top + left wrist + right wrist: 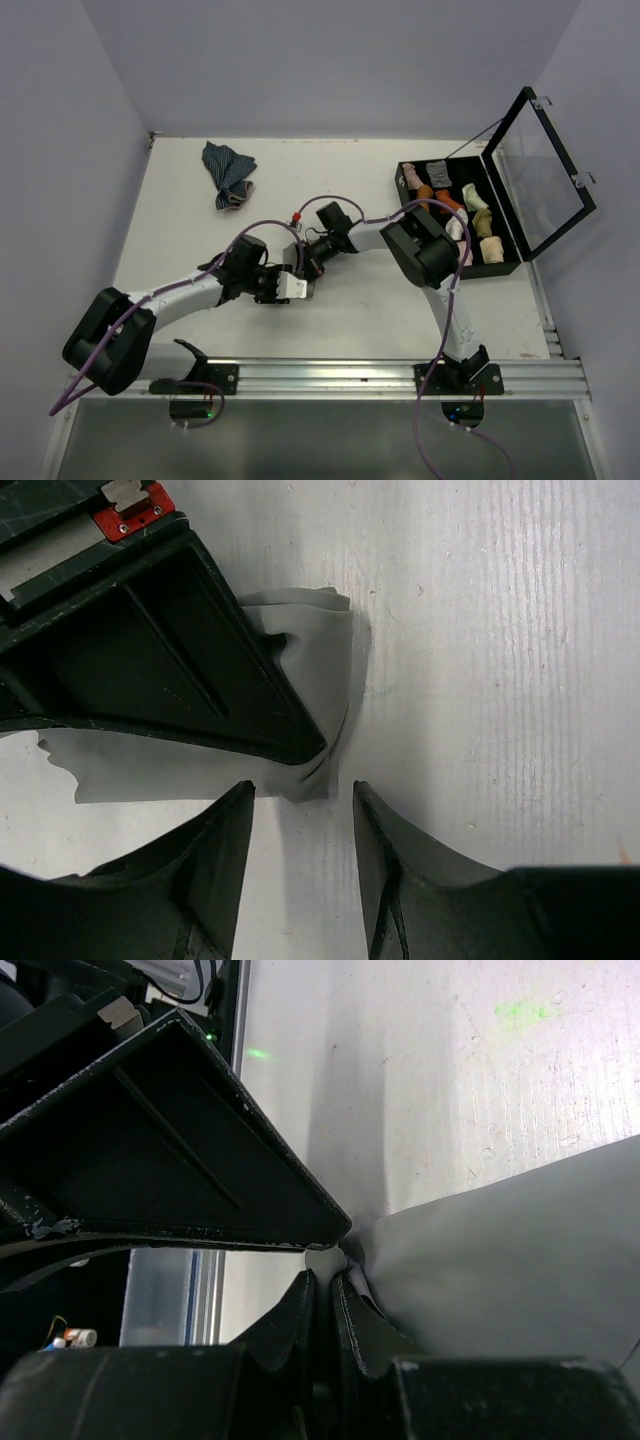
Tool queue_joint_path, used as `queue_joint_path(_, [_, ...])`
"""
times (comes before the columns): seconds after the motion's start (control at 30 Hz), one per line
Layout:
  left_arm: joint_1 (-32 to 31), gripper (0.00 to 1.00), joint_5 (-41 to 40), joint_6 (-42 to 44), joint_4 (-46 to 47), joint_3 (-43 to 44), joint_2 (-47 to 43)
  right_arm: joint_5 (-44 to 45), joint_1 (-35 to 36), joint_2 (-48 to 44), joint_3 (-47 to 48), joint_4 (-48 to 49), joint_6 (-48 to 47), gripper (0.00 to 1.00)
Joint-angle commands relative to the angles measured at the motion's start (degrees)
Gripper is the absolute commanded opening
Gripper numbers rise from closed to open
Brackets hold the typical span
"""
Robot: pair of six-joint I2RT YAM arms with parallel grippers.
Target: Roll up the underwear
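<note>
1. Far left of the box (500, 268), toward the back of the surface (380, 320), lies a striped cloth (228, 172). Neither arm touches it, and you cannot tell from here whether it belongs to the job.

2. Well left of the box, near the middle of the surface, locate the left hand (300, 805). It is released. Its jaws stand apart and nothing is clamped between them. A folded corner of the underwear (320, 650) sits just at the fingertips.

3. The underwear is a grey piece lying on the surface at that same spot, well left of the box. One edge is turned over and bunched, and a flat flap spreads out away from it. No tight roll has formed.

4. On the box side of the underwear, check the right hand (325, 1290). It is clenched on the edge of the underwear, pinching a thin fold.

5. The box stands open at the right, holding small rolled pieces in its compartments.

Status: judge the task as at an early stage. You have a grip on the edge, but the rolling itself is not yet done.
</note>
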Motion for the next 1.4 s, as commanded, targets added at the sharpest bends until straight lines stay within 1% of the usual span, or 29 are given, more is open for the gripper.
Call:
queue_joint_path(0.0, [0.1, 0.48, 2.4, 1.2, 2.4, 2.3, 0.8, 2.8, -0.2, 1.9, 0.2, -3.6, -2.2, 0.09])
queue_joint_path(0.2, [-0.5, 0.45, 2.7, 1.5, 1.2, 4.8, 5.3, 2.5, -0.2, 2.2, 0.4, -3.3, -1.8, 0.1])
queue_joint_path(0.27, [-0.6, 0.39, 2.9, 1.6, -0.1, 6.1, 7.0, 2.3, -0.2, 2.4, 0.5, -3.0, -1.5, 0.1])
queue_joint_path(0.3, [-0.6, 0.35, 2.8, 1.8, -0.8, 6.6, 7.6, 2.2, -0.2, 2.3, 0.5, -3.0, -1.5, 0.11])
queue_joint_path(0.33, [-0.6, 0.24, 2.9, 2.1, -2.7, 7.0, 8.7, 2.2, -0.3, 2.3, 0.5, -2.9, -1.4, 0.11])
queue_joint_path(0.37, [-0.6, 0.19, 2.8, 2.3, -3.7, 7.4, 9.1, 2.2, -0.3, 2.3, 0.6, -3.0, -1.4, 0.12])
queue_joint_path(0.4, [-0.6, 0.14, 2.8, 2.8, -4.5, 8.1, 9.6, 2.2, -0.3, 2.3, 0.7, -3.0, -1.3, 0.16])
queue_joint_path(0.43, [-0.6, 0.06, 2.8, 3.3, -6.1, 8.2, 9.9, 2.5, -0.4, 2.2, 0.9, -3.1, -1.3, 0.18])
queue_joint_path(0.47, [-0.6, 0.02, 2.9, 3.7, -6.9, 8.2, 9.9, 2.5, -0.5, 2.1, 1.1, -3.1, -1.0, 0.21])
queue_joint_path(0.5, [-0.6, 0.0, 2.9, 4.0, -7.7, 8.4, 10.2, 2.7, -0.9, 2.1, 1.6, -3.2, -0.6, 0.27])
queue_joint_path(0.63, [-0.6, 0.0, 3.3, 4.6, -12.9, 9.6, 12.0, 3.5, -2.7, 2.5, 4.0, -3.1, 0.9, 0.36])
queue_joint_path(0.67, [-0.6, 0.0, 3.1, 4.7, -13.3, 9.6, 12.1, 4.0, -3.1, 2.7, 4.7, -3.6, 0.9, 0.37])
queue_joint_path(0.73, [-0.6, 0.0, 2.8, 5.1, -15.3, 10.0, 12.7, 4.1, -4.2, 3.1, 6.9, -5.6, 0.2, 0.42])
queue_joint_path(0.8, [-0.6, 0.0, 2.5, 5.2, -16.6, 11.1, 13.4, 4.8, -5.5, 2.9, 9.1, -7.1, -0.5, 0.49])
queue_joint_path(0.87, [-0.6, 0.0, 2.5, 4.6, -19.4, 13.2, 15.3, 5.5, -7.2, 2.4, 10.2, -8.5, -0.5, 0.53])
queue_joint_path(0.97, [-0.4, 0.0, 3.2, 4.0, -22.7, 15.6, 18.0, 5.7, -9.8, 0.2, 10.8, -7.6, 1.3, 0.55])
queue_joint_path(1.1, [0.8, 0.0, 4.6, 2.7, -26.4, 19.8, 22.5, 6.4, -12.9, -4.6, 9.7, -9.1, -0.4, 0.56])
queue_joint_path(1.2, [2.3, 0.0, 6.3, 1.4, -30.6, 24.5, 28.1, 7.9, -16.0, -9.6, 7.7, -13.6, -5.1, 0.54])
queue_joint_path(1.23, [2.6, 0.0, 6.7, 1.1, -33.1, 25.7, 29.4, 9.2, -16.7, -11.3, 6.6, -15.2, -8.7, 0.54])
queue_joint_path(1.27, [3.2, 0.0, 7.6, 0.8, -34.4, 28.1, 30.7, 9.8, -18.0, -14.8, 5.6, -16.1, -10.1, 0.53])
queue_joint_path(1.3, [3.5, 0.0, 8.0, 0.7, -35.6, 29.3, 33.1, 10.5, -18.5, -16.4, 3.3, -16.6, -11.3, 0.52])
queue_joint_path(1.37, [4.4, 0.0, 9.0, -0.1, -38.9, 32.6, 35.6, 12.0, -19.2, -21.5, 1.5, -20.3, -16.9, 0.51])
